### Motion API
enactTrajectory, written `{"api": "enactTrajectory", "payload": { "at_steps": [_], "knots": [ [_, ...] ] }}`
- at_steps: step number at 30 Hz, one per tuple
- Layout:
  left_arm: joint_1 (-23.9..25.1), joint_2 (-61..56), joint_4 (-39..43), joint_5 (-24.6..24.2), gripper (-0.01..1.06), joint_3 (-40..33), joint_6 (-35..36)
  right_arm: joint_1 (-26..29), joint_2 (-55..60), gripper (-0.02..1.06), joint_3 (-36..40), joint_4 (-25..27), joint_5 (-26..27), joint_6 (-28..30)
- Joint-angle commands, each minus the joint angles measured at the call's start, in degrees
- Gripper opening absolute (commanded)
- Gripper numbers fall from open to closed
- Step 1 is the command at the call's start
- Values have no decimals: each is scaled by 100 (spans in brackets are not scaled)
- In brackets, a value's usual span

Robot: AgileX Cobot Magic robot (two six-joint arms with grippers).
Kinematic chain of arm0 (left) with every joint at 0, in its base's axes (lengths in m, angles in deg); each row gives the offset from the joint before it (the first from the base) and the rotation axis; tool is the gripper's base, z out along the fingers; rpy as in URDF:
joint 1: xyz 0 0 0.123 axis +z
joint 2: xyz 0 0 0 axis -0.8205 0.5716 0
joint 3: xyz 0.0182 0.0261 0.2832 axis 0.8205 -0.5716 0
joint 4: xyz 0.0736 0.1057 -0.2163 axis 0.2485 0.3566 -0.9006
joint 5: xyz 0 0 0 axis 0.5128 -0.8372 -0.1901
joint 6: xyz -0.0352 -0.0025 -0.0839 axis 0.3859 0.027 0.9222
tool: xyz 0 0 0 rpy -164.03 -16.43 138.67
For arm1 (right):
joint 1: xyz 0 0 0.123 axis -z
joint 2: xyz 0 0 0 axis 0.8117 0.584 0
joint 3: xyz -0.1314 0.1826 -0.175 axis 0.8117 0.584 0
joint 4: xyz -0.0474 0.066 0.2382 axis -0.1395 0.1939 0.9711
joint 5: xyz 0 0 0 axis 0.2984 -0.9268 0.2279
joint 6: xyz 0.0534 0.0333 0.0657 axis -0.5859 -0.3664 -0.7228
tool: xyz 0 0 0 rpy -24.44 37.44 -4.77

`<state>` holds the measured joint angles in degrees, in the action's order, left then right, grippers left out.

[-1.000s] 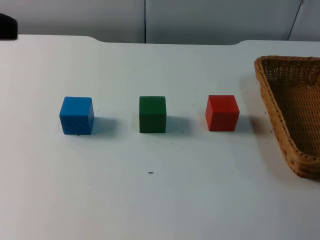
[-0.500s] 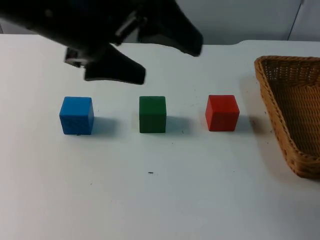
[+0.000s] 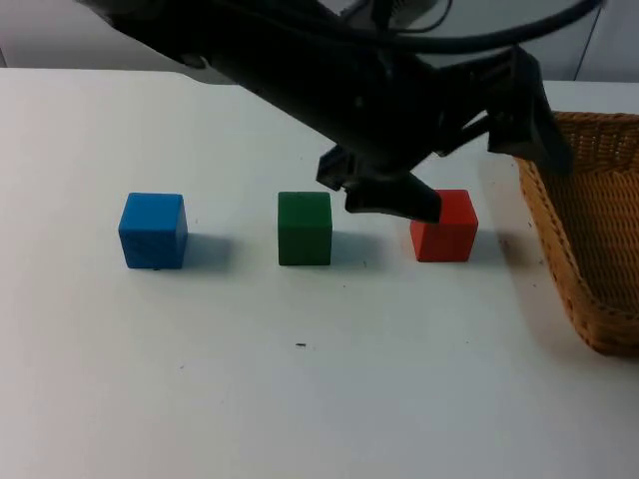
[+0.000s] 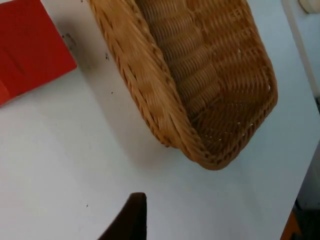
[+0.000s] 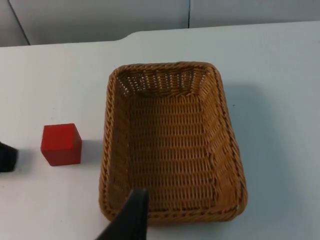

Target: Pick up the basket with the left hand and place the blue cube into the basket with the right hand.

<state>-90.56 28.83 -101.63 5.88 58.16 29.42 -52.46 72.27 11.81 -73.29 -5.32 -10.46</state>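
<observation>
The blue cube [image 3: 153, 231] sits at the left of a row with a green cube [image 3: 305, 229] and a red cube [image 3: 451, 232]. The brown wicker basket [image 3: 559, 239] lies empty at the top view's right edge. My left arm stretches across from the upper left. Its left gripper [image 3: 495, 188] is open above the gap between the red cube and the basket's rim. The left wrist view looks down on the basket [image 4: 200, 75] and the red cube [image 4: 27, 45]. My right arm waits above the basket [image 5: 107, 150], with one fingertip [image 5: 131, 216] showing over its near rim.
The grey partition wall [image 3: 300, 40] closes the back of the table. The left arm's black links [image 3: 300, 70] hang over the space behind the green and red cubes. In the right wrist view the red cube [image 5: 61, 144] lies to one side of the basket.
The left arm has swung in from the upper left and across to the right, passing over the cubes to the basket's near rim. Cubes and basket have stayed put.
</observation>
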Motion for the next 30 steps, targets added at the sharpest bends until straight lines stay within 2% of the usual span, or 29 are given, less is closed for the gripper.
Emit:
{"api": "enactTrajectory", "payload": {
  "at_steps": [1,10,18,25,30],
  "knots": [
    [-183,381,-17,114,105,368,283,41,14,104,-36,193,164,88],
    [-530,1129,219,285,104,1067,749,41,14,104,-36,205,177,133],
    [-704,1877,900,284,104,1966,1778,41,14,104,-36,253,214,133],
    [-839,2201,900,371,104,2475,1981,41,14,104,-36,253,263,133],
    [-1040,2376,960,648,104,2728,2156,41,14,104,-36,253,263,133]
  ]
}}
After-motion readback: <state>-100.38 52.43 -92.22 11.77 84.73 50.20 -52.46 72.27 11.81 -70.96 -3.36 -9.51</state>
